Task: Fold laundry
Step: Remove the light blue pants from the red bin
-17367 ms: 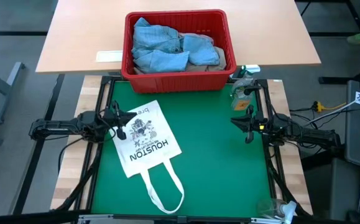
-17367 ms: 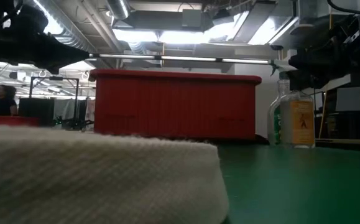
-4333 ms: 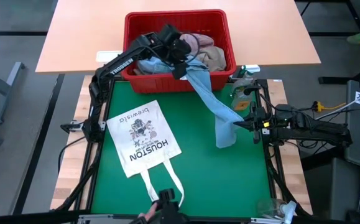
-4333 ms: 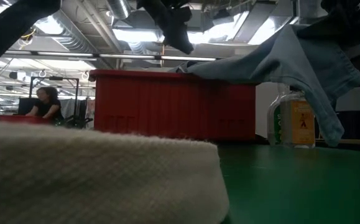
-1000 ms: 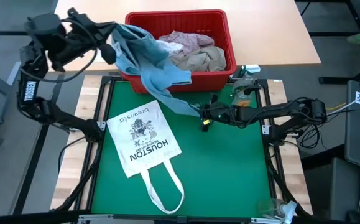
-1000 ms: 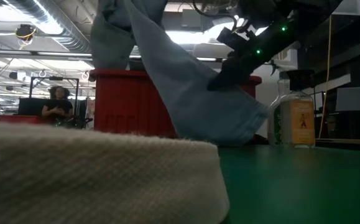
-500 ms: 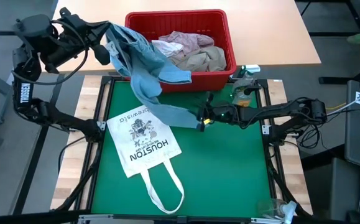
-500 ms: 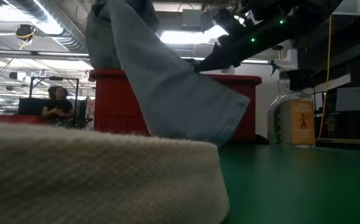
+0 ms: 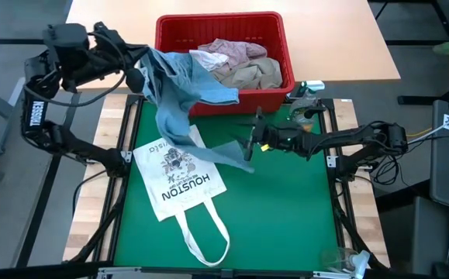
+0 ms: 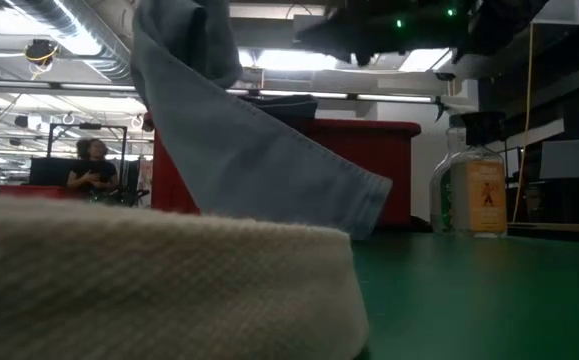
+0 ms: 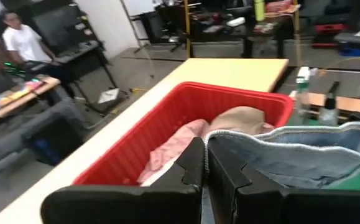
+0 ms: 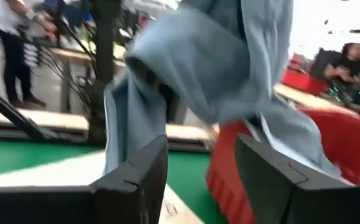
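Note:
Light blue jeans [image 9: 179,89] hang from my left gripper [image 9: 136,75], which is raised beside the left end of the red basket [image 9: 162,46] and shut on them. One leg runs down across the white tote bag [image 9: 181,178], and its hem [image 9: 236,159] reaches the green mat [image 9: 286,209]. Another part drapes over the basket's near rim. My right gripper [image 9: 249,139] stands open just right of that hem, above the mat, with nothing between its fingers [image 12: 136,180]. A pink shirt [image 9: 228,50] and a tan cloth [image 9: 251,74] lie in the basket. My left gripper pinches a bunched edge of the jeans [image 11: 223,149] between its two shut fingers [image 11: 192,165]. The fingers come nearly level from the table's left side. The jeans [image 10: 239,150] hang slack below the hold, with one leg's hem down at the mat.
A spray bottle [image 9: 305,97] stands at the mat's far right corner, close behind my right arm. The tote bag's handles [image 9: 205,236] lie toward the near edge. The right half of the mat is bare. A wooden table [image 9: 340,46] carries the basket. People show in the room beyond.
My right gripper has opened and let go of the jeans' leg, risen, and tipped up from slanting down to level. The freed leg has swung toward the table's left and near side and now hangs onto the tote bag. My left gripper has kept its hold.

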`<state>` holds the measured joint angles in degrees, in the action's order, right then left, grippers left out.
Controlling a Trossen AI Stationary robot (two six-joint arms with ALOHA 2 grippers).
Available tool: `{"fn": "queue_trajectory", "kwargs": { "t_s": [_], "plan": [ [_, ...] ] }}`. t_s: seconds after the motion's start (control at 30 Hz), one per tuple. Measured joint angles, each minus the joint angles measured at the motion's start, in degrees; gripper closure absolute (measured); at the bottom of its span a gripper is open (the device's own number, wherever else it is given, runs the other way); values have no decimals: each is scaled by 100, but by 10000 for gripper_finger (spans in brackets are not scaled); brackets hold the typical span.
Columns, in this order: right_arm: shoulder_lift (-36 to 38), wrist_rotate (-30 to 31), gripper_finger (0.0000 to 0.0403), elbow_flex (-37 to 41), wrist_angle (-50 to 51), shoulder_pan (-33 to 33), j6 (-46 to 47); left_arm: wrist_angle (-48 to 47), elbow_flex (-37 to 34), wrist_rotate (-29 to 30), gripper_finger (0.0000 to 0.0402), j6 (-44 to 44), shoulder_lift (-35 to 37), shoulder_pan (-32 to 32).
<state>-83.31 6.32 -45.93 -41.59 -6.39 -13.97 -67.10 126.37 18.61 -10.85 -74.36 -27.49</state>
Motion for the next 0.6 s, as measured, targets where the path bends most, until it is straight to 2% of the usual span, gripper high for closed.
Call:
{"fn": "queue_trajectory", "kwargs": {
  "t_s": [0.23,0.6],
  "plan": [
    [-195,-453,217,-586,261,0,-317,14,0,-179,398,32,-276,0],
    [-1507,-699,217,-1686,288,0,-1212,38,-4,-181,398,31,-594,5]
  ]
}}
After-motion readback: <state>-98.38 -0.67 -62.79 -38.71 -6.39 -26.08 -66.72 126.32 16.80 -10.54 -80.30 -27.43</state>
